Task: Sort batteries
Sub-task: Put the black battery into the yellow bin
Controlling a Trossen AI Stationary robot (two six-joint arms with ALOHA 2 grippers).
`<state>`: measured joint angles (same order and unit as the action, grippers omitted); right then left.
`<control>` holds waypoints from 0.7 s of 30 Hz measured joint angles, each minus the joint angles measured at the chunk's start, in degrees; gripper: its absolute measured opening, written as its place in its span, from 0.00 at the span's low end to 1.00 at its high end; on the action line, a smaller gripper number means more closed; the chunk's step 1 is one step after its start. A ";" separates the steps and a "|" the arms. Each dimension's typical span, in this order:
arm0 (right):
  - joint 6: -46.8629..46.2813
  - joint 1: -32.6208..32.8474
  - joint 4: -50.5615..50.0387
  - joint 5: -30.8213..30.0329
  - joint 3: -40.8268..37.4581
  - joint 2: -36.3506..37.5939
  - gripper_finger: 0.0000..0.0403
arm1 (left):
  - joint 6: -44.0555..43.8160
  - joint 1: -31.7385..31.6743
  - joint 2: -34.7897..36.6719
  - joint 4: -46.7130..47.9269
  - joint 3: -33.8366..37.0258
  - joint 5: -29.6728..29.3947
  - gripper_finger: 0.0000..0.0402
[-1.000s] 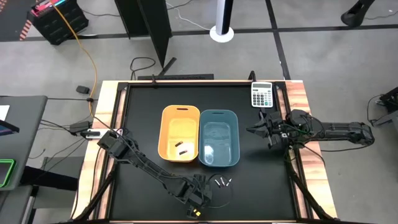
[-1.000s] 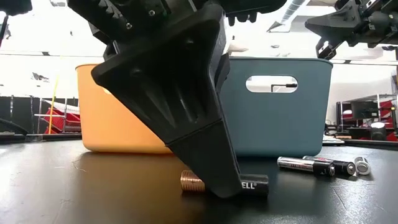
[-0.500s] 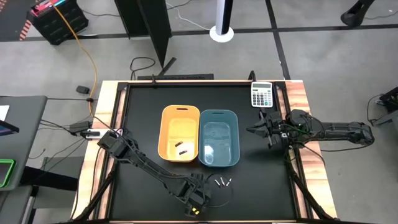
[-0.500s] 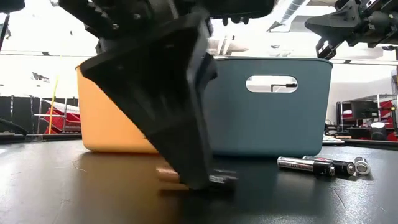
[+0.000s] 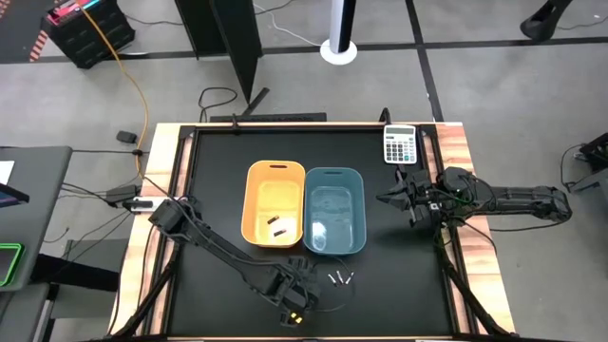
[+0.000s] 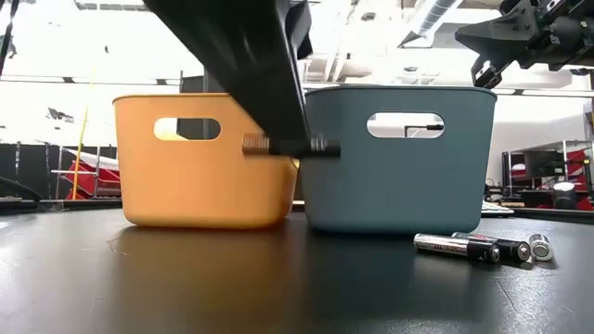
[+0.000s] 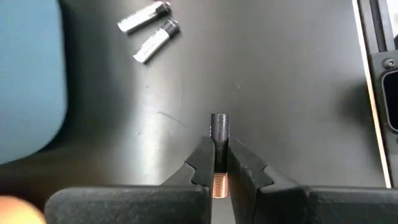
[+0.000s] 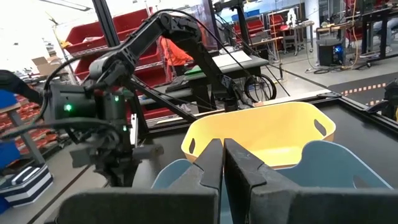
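My left gripper (image 5: pixel 299 286) hangs over the near part of the table, in front of the bins, shut on a dark battery with a copper-coloured end (image 7: pixel 219 143). Three more batteries (image 5: pixel 339 278) lie flat on the mat just to its right, also seen as batteries (image 6: pixel 478 246) in the low view. Two dark batteries (image 5: pixel 278 226) lie on the floor of the yellow bin (image 5: pixel 258 195). The blue bin (image 5: pixel 334 176) stands beside it. My right gripper (image 5: pixel 388 199) hovers shut to the right of the blue bin, touching nothing. My left gripper pinches the battery around its middle (image 7: pixel 219 152) between its two fingers, coming from above and pointing down. The fingers lie across it: the dark end (image 6: pixel 320 146) and the other end (image 6: pixel 254 145) stick out on either side. The battery is level and lifted clear of the table.
A grey-white calculator (image 5: pixel 400 144) lies at the far right corner of the mat. The two bins stand side by side in the middle. Bare black mat (image 5: pixel 218 190) stretches left of the yellow bin and along the near edge. Cables run on the floor to the left.
My left gripper has risen straight up from the mat with the battery shut between its fingers. The battery, which lay on the table a second ago, now hangs level at about the height of the bins' handle holes. My right arm has kept still.
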<state>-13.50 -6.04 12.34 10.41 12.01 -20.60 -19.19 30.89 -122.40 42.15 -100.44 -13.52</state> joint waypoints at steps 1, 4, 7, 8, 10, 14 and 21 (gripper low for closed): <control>0.00 0.00 0.00 -0.02 0.00 -0.02 0.08 | -0.16 0.00 0.50 0.47 0.00 -0.25 0.04; -0.02 0.00 0.02 -0.02 0.00 0.00 0.08 | -0.21 0.00 1.77 1.43 0.00 -0.71 0.04; 0.00 0.00 0.05 -0.01 0.00 -0.01 0.08 | -0.25 0.00 3.24 2.30 -0.02 -1.21 0.04; 0.00 0.00 0.07 0.00 0.00 -0.02 0.08 | -0.27 0.00 3.71 2.55 -0.04 -1.64 0.04; 0.00 0.00 0.07 0.00 0.00 0.00 0.08 | -0.31 0.00 4.62 3.04 -0.07 -2.18 0.04; 0.00 0.00 0.07 -0.02 0.00 -0.01 0.08 | -0.34 0.00 6.26 3.63 -0.07 -3.20 0.04; 0.00 0.00 0.09 -0.02 0.00 0.00 0.08 | -0.23 -0.02 8.99 5.59 -0.11 -4.57 0.04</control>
<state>-13.50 -6.04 12.43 10.39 12.01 -20.60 -19.42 30.87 -113.41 47.73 -100.55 -18.08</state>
